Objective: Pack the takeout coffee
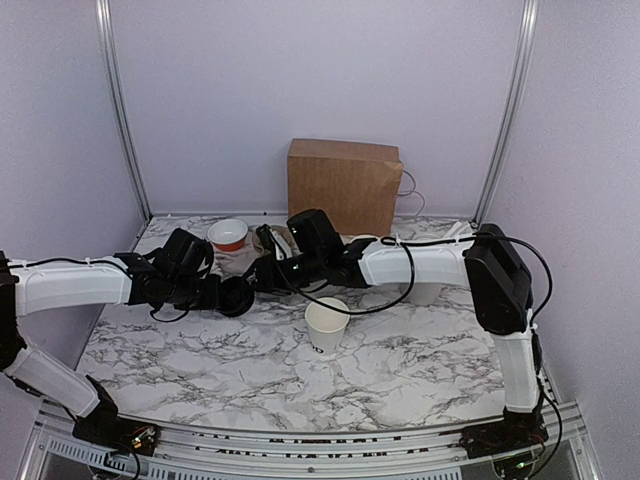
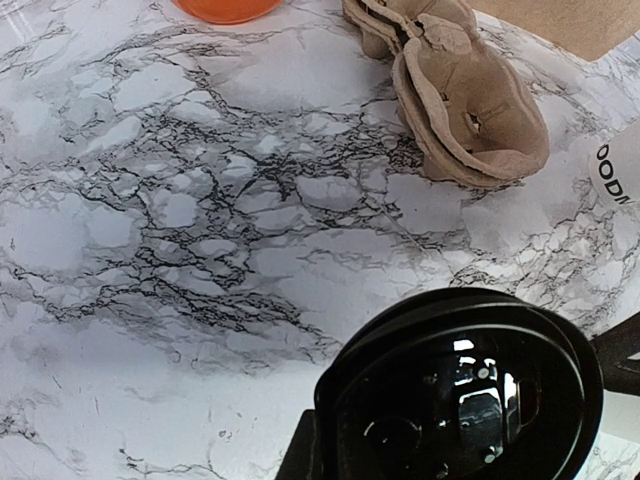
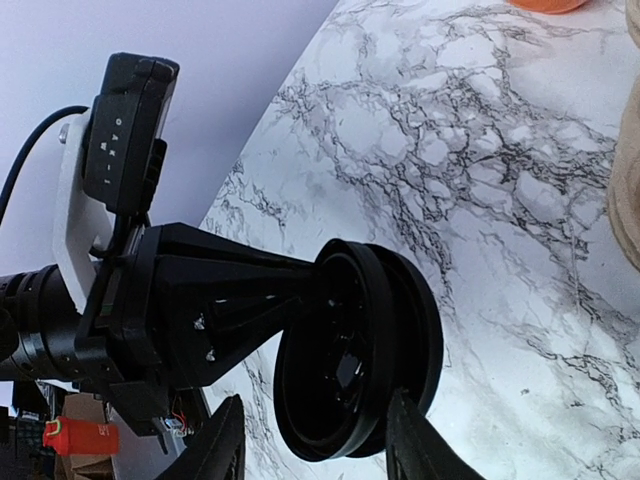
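L gripper (image 1: 226,295) was clenched on black lid (image 3: 360,360) at its rim; R gripper (image 3: 315,400) stood open either side. Risk: thin edge hold, lid cd twist or drop at handoff.

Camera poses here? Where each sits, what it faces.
Top external: above and behind the bases, facing the marble table; both arms show.
Left wrist: angled down at the table; left gripper holds the black lid at bottom.
Right wrist: faces the left gripper side-on; right gripper open at bottom.
All three share the lid.
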Robot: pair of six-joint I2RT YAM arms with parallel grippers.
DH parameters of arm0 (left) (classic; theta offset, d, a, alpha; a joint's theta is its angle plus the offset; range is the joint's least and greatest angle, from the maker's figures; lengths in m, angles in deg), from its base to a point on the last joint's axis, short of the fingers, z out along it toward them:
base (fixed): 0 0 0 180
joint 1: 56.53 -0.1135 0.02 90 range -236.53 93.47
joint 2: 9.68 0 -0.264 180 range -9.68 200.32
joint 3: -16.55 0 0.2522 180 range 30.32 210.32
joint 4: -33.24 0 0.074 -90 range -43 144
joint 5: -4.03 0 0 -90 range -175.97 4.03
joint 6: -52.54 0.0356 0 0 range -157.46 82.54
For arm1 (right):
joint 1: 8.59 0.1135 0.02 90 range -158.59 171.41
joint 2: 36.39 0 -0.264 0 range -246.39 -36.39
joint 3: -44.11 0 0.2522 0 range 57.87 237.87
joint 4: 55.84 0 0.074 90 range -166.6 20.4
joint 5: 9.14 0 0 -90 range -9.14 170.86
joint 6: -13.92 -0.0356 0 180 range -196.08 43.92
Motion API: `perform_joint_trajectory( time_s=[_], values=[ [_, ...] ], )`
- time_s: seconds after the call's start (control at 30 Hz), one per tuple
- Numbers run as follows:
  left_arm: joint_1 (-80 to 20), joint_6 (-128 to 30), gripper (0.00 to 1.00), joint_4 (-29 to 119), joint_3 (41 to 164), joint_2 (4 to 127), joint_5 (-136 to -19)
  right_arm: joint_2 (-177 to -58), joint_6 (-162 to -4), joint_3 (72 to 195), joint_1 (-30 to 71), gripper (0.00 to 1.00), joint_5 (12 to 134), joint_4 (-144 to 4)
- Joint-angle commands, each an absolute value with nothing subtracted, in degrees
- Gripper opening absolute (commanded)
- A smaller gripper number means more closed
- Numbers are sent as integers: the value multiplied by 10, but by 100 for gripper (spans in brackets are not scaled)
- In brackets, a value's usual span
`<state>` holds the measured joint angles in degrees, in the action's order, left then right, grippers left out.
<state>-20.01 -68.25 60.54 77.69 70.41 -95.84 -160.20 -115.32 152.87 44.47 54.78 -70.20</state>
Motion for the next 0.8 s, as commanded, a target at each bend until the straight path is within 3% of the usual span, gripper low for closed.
perform_joint_trajectory(
  time_s=[0.0,0.4,0.6,0.77],
  values=[
    [-198,-678,0,598,780,703,-951,-1617,-1157,1556,441,45,539,-692],
    [-198,-676,0,597,787,707,-948,-1631,-1169,1566,435,38,531,-691],
    [-198,-675,1,598,787,709,-948,-1639,-1177,1570,433,28,525,-685],
    [-198,-674,8,597,787,709,-952,-1641,-1180,1576,433,15,521,-684]
  ],
)
